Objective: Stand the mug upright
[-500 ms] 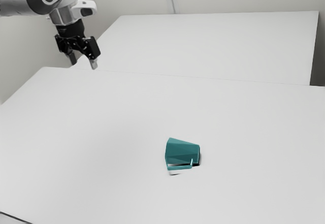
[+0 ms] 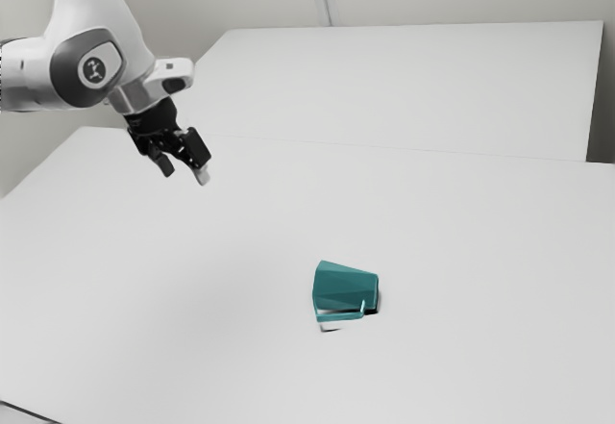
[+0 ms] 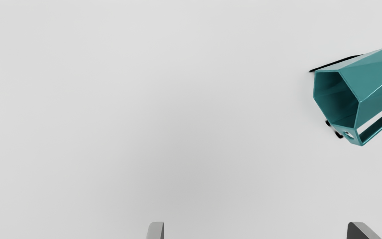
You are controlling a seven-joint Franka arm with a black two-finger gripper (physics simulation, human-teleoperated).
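Teal and faceted, the mug (image 2: 346, 287) lies on its side on the pale table (image 2: 461, 366), its mouth (image 3: 337, 99) facing the exterior view's left and its handle (image 3: 380, 126) low down against or close to the tabletop. The gripper (image 2: 184, 172) hangs in the air well apart from it, its fingers spread wide with nothing between them. Upright is therefore still to be reached, and the likely step in hand is an approach. Several things could spoil it. If the hand comes down without first lining up over the mug, one finger could land on a wall or inside the mouth and shove the whole thing along. The sides taper toward the base (a shape that rarely flatters flat pads), so a pinch near the narrow end might slip off as the fingers close. The handle could foul a finger on its way down, or prop the mug askew once it is turned. A grip too far from the middle may let the mug swivel while lifted, and tilting it too little before letting go would probably set it on its edge, from where it could topple back over.
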